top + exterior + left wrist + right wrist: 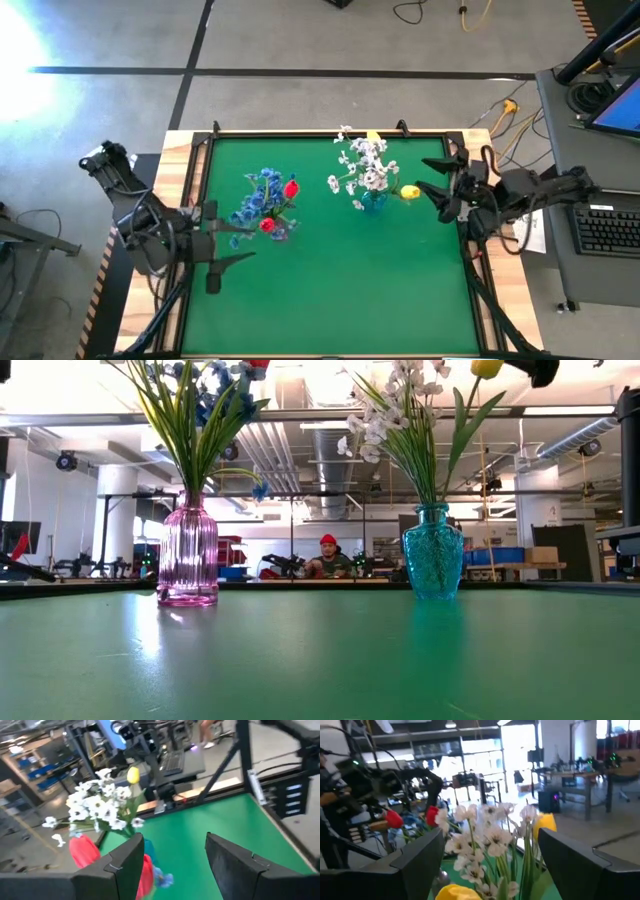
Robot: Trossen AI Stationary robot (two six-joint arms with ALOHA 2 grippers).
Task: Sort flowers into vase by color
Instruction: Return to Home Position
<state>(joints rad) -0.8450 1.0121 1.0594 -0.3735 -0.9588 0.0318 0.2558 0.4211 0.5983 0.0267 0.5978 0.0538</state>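
I note ribbed pink vase (188,555), textured teal vase (433,560), flowers (265,195) in both, left fingers (120,870) released, right fingers (420,862) released.

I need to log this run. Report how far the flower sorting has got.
Done: blue flowers and red tulips stand in the pink vase, white flowers and yellow tulips in the blue vase. No stem lies loose on the green mat. In hand: nothing; the left gripper, at the mat's left edge, and the right gripper, beside the yellow tulips, are open and empty. Left: apparently only parking the arms.
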